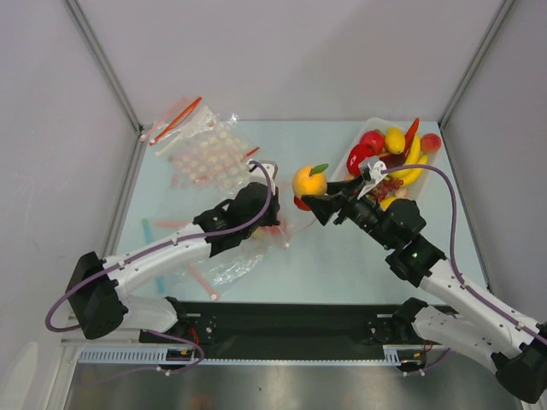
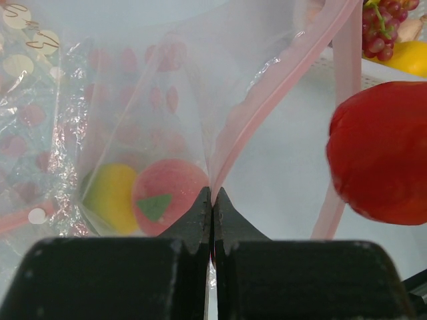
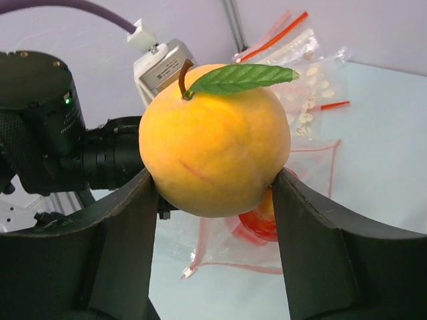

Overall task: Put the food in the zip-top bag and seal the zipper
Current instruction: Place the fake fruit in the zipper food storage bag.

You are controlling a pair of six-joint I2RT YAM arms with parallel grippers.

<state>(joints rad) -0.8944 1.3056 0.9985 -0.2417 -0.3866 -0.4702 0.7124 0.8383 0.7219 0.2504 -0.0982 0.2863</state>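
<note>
My right gripper [image 1: 313, 190] is shut on an orange peach [image 1: 308, 181] with a green leaf and holds it in the air above the mouth of the zip-top bag [image 1: 244, 252]. In the right wrist view the peach [image 3: 213, 140] fills the gap between both fingers. The peach's underside is red. My left gripper [image 2: 212, 192] is shut on the bag's pink mouth edge and holds it up. A pink peach [image 2: 167, 197] and a yellow-green mango [image 2: 112, 197] lie inside the bag. The red underside of the held peach shows at the right.
A white tray [image 1: 349, 155] at the back right holds more toy food, such as bananas [image 1: 412, 166] and grapes [image 2: 381, 28]. Clear dotted bags [image 1: 203, 152] lie at the back left. A thin blue strip [image 1: 149, 231] lies on the table at the left.
</note>
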